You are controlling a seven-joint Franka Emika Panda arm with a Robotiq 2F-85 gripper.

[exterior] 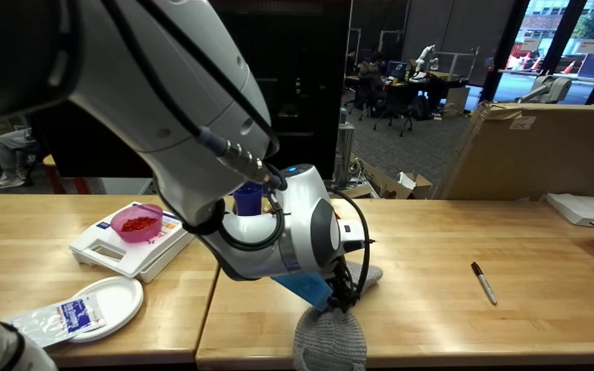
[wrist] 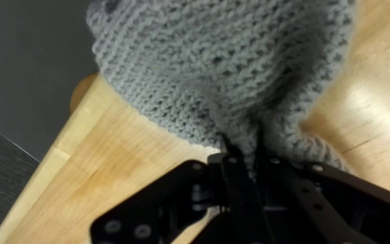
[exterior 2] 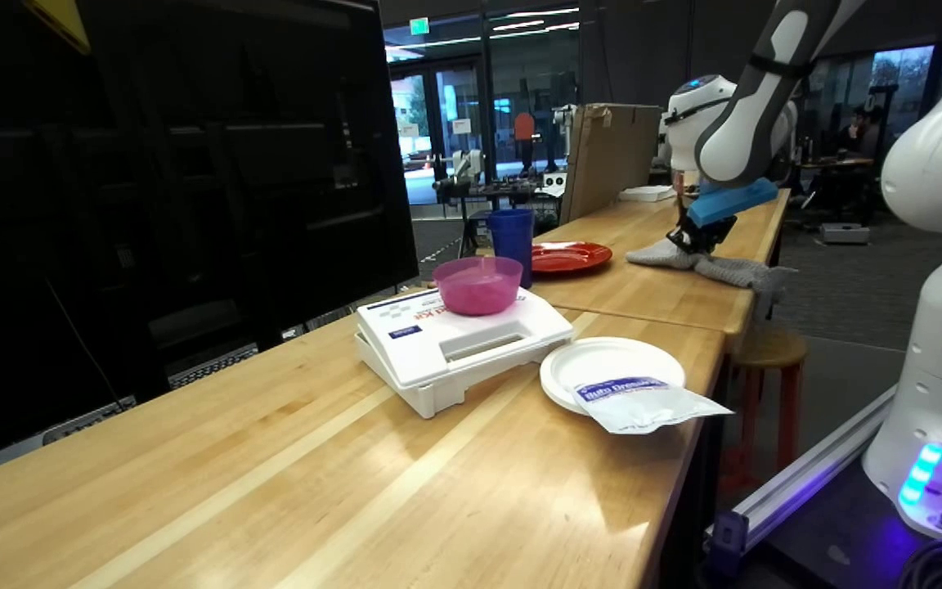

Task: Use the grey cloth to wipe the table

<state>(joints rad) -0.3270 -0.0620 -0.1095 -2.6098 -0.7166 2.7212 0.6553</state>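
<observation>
The grey knitted cloth point(wrist: 208, 64) is bunched in my gripper point(wrist: 244, 145) in the wrist view. The gripper is shut on a fold of it. In an exterior view, the cloth point(exterior: 330, 337) spreads under the gripper point(exterior: 341, 303) and hangs over the near edge of the wooden table point(exterior: 421, 247). Another part lies on the table behind the gripper. An exterior view also shows the cloth point(exterior 2: 737, 272) lying across the table and drooping off its edge, with the gripper point(exterior 2: 696, 241) low over it. The fingertips are partly hidden by the cloth.
A black marker point(exterior: 484, 283) lies on the table. A white case point(exterior: 147, 252) carries a pink bowl point(exterior: 134, 232). A white plate point(exterior: 127, 299) holds a packet point(exterior: 54, 319). A blue cup point(exterior 2: 512, 237) and a red plate point(exterior 2: 573, 258) stand toward the back. A stool point(exterior 2: 772, 348) is below the edge.
</observation>
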